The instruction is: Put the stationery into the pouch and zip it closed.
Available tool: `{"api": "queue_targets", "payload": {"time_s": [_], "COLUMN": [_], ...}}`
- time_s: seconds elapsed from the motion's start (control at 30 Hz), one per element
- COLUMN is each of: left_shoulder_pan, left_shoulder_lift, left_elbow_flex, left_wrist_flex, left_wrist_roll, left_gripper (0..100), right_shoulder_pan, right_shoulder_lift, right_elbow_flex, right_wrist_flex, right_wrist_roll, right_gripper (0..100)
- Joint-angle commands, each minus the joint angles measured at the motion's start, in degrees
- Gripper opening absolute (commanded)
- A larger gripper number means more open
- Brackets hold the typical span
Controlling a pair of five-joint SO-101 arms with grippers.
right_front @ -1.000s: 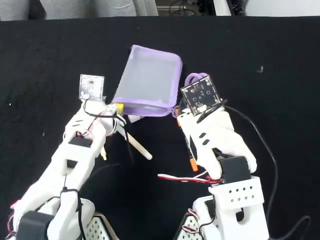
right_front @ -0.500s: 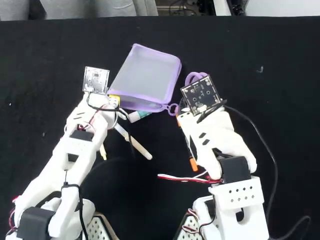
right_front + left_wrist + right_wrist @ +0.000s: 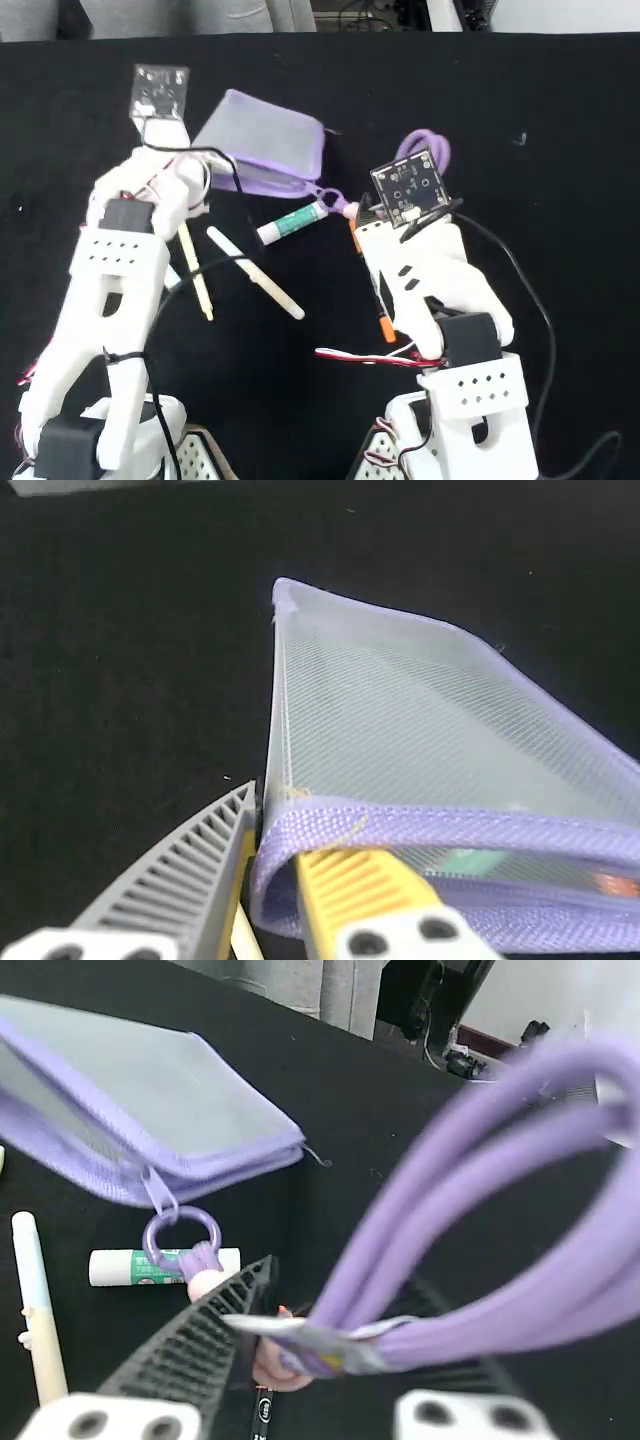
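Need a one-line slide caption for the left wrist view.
Left tool pinches the purple zipper edge of the mesh pouch, yellow finger inside the opening.

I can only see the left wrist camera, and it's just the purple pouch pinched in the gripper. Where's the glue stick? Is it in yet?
Observer: Not yet. The glue stick lies on the table, outside the pouch, near its zip pull.
Operator: What's the other arm doing?
Observer: The right gripper is opening around the pouch's purple strap, at the end of the pouch where the zip pull is.
Operator: Is any other stuff lying out?
Observer: Yes. A pale pen and a thin stick lie on the table between the two arms.
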Motion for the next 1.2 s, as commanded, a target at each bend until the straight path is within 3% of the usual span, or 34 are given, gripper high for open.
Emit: {"api": "queue_targets", "payload": {"time_s": [0.0, 0.13, 0.3, 0.43, 0.7, 0.8, 0.9, 1.17], "left_shoulder_pan": [-1.5, -1.3, -1.7, -1.7, -5.7, -8.8, -10.9, -16.7], "left_shoulder_lift": [-0.4, -0.4, -0.4, -0.4, 0.1, 0.1, 0.1, 0.2], "left_elbow_flex": [-7.1, -7.3, -8.0, -12.5, -28.0, -32.5, -35.6, -37.1], "left_wrist_flex": [4.2, 4.3, 4.5, 9.2, 21.0, 23.8, 26.4, 29.5], "left_wrist_roll": [3.2, 3.2, 3.3, 3.3, 3.3, 3.3, 3.3, 2.8], "left_gripper": [3, 3, 3, 3, 3, 3, 3, 3], "right_shoulder_pan": [-1.3, -5.2, -10.6, -13.5, -13.7, -13.5, -13.6, -13.3], "right_shoulder_lift": [-1.8, -1.8, -2.7, -7.3, -20.2, -22.1, -21.3, -10.1], "right_elbow_flex": [-4.2, -3.8, -4.5, -4.7, -4.8, -4.8, -5.6, -14.8], "right_wrist_flex": [0.1, 1.3, 6.0, 10.1, 15.6, 16.1, 17.9, 25.5], "right_wrist_roll": [-0.5, 0.0, 6.1, 9.3, 9.9, 9.5, 9.8, 9.3], "right_gripper": [27.3, 31.4, 31.8, 31.8, 32.2, 37.2, 38.7, 31.0]}}
